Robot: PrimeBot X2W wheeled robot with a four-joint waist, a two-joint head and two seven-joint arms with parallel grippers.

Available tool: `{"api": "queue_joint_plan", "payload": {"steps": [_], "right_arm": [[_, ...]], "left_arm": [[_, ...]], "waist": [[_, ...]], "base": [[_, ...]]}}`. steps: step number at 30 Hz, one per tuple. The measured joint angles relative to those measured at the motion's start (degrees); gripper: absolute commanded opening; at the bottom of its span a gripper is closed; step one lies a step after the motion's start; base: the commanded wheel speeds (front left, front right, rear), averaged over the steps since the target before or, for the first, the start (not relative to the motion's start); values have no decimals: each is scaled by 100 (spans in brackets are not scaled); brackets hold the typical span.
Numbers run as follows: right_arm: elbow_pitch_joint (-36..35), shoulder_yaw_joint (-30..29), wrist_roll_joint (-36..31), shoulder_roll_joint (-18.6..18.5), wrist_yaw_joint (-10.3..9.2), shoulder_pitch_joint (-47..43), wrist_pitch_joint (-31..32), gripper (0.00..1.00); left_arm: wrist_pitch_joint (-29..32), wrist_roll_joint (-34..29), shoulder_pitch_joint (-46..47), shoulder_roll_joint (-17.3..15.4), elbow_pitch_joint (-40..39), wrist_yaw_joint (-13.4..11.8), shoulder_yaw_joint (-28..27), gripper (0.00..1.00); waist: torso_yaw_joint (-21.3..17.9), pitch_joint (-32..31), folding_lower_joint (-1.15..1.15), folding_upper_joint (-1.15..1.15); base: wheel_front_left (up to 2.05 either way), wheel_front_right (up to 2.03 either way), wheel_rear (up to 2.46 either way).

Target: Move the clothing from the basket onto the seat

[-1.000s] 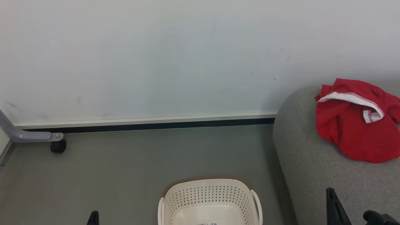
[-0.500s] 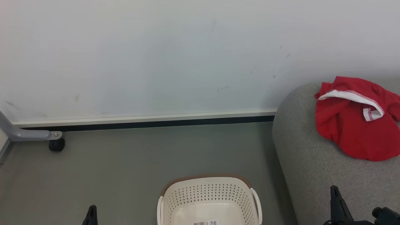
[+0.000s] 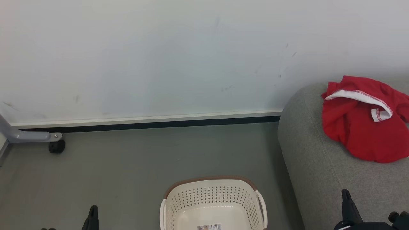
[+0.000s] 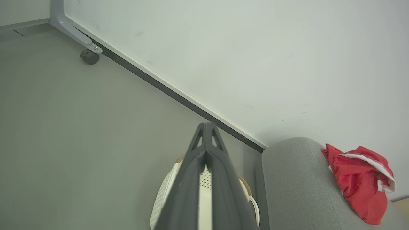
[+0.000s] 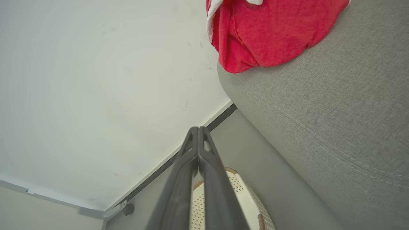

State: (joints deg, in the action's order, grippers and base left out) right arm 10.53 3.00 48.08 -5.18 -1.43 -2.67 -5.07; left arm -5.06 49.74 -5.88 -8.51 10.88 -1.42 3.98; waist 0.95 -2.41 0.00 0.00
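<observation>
The red clothing point(image 3: 364, 127), with a white stitched collar band, lies crumpled on the grey seat point(image 3: 319, 166) at the right. It also shows in the left wrist view point(image 4: 361, 179) and the right wrist view point(image 5: 271, 35). The cream basket point(image 3: 213, 204) with a brown rim stands on the floor at bottom centre; only a barcode sticker shows inside it. My left gripper point(image 3: 93, 213) is at the lower left, shut and holding nothing point(image 4: 207, 127). Low over the seat's front stands my right gripper point(image 3: 346, 198), also shut with nothing between its fingers point(image 5: 198, 131).
A pale wall with a dark baseboard point(image 3: 147, 125) runs behind the grey floor point(image 3: 127, 166). A grey metal leg with a black castor point(image 3: 56, 146) stands at the far left. The seat's rounded side point(image 3: 287, 179) rises close to the right of the basket.
The head view has tilted slightly, so everything sits a little higher in the picture. Both gripper tips appear a little higher in the frame. Nothing was gripped or released.
</observation>
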Motion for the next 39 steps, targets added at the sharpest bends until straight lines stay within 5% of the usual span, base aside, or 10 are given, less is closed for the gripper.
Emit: {"api": "queue_joint_plan", "payload": {"steps": [39], "right_arm": [[388, -638, 2588, 162, 499, 469, 703, 0]], "left_arm": [[706, 2503, 608, 350, 357, 504, -550, 0]], "waist": [[-57, 151, 0, 0]], "base": [[0, 0, 0]]}}
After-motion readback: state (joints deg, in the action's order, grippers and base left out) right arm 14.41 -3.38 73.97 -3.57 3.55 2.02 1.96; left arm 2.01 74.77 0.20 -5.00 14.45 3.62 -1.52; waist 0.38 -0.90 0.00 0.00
